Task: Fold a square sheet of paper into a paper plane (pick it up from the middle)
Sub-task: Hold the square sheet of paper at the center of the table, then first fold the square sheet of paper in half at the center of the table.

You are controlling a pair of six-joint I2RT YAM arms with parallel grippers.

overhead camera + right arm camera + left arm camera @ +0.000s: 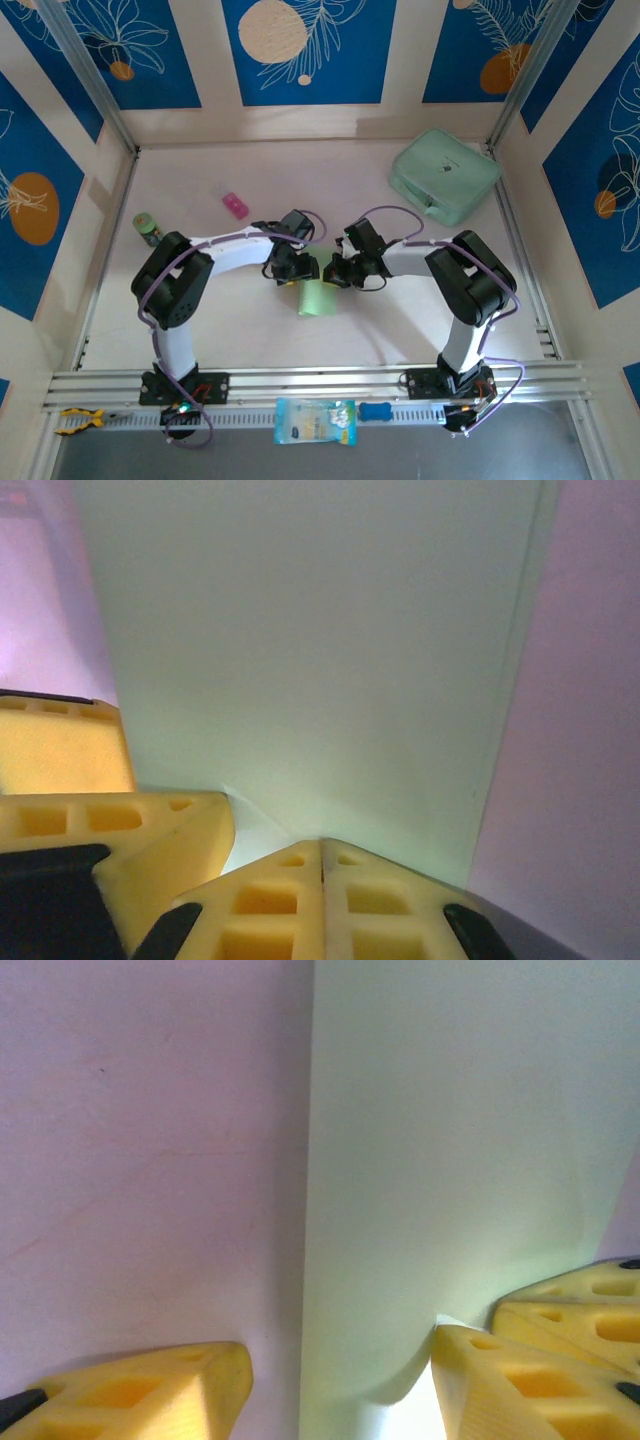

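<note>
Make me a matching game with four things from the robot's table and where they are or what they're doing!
Things:
1 green paper
2 mint case
3 pink block
4 right claw

Matches:
A far right corner
B shut tight
C right in the middle
D far side, left of middle

Pairs: 1-C, 2-A, 3-D, 4-B
</note>
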